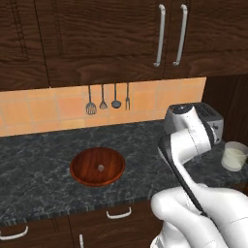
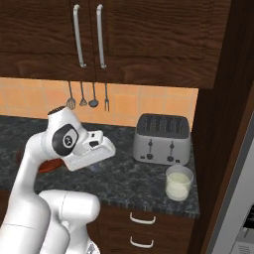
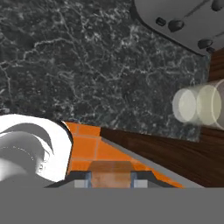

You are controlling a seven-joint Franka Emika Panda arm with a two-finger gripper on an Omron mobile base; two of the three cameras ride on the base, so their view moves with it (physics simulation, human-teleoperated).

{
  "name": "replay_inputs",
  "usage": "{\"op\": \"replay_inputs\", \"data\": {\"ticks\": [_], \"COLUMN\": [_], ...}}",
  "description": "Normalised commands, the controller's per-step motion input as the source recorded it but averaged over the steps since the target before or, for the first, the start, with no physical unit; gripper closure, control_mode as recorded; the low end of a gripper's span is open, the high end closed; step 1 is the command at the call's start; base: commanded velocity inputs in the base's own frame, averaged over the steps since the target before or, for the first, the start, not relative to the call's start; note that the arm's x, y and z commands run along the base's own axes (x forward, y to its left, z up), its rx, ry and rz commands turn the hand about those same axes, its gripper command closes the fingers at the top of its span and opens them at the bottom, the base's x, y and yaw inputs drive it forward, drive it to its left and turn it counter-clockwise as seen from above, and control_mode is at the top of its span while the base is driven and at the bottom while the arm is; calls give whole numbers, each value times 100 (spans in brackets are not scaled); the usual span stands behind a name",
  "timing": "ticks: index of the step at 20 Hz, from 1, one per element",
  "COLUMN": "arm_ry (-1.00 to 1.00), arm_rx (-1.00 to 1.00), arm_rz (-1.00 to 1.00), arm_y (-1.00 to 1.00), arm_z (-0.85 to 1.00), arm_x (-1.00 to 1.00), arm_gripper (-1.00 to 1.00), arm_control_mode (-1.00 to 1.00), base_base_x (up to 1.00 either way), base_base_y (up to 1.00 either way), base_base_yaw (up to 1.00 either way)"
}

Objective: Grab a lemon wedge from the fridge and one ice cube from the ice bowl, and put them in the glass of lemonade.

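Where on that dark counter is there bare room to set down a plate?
The widest free patch lies between the ice bowl and the toaster. The counter left of the bowl is bare too. By the dark side panel it is crowded: the glass of lemonade stands just before the toaster.

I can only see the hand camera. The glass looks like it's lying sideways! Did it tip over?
Observer: No. The glass of lemonade stands upright on the counter, just in front of the toaster.
Child: Where's the ice bowl? I can't find it.
Observer: The ice bowl sits on the same counter, well to the left of the toaster, with one small pale lump in its middle.
Child: Is there anything on the wall?
Observer: Four utensils hang in a row on the tiled wall behind the bowl.
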Motion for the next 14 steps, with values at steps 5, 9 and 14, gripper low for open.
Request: {"op": "replay_inputs", "data": {"ticks": [5, 9, 14], "arm_ry": [0, -1, -2], "arm_rx": [-13, -14, -10], "arm_rz": [-11, -13, -13], "arm_y": [-100, -100, -100], "arm_z": [0, 0, 0], "arm_x": [0, 12, 8], "arm_gripper": [100, 100, 100], "arm_control_mode": [-100, -100, -100], "base_base_x": [0, 0, 0], "base_base_y": [0, 0, 0], "base_base_yaw": [0, 0, 0]}}
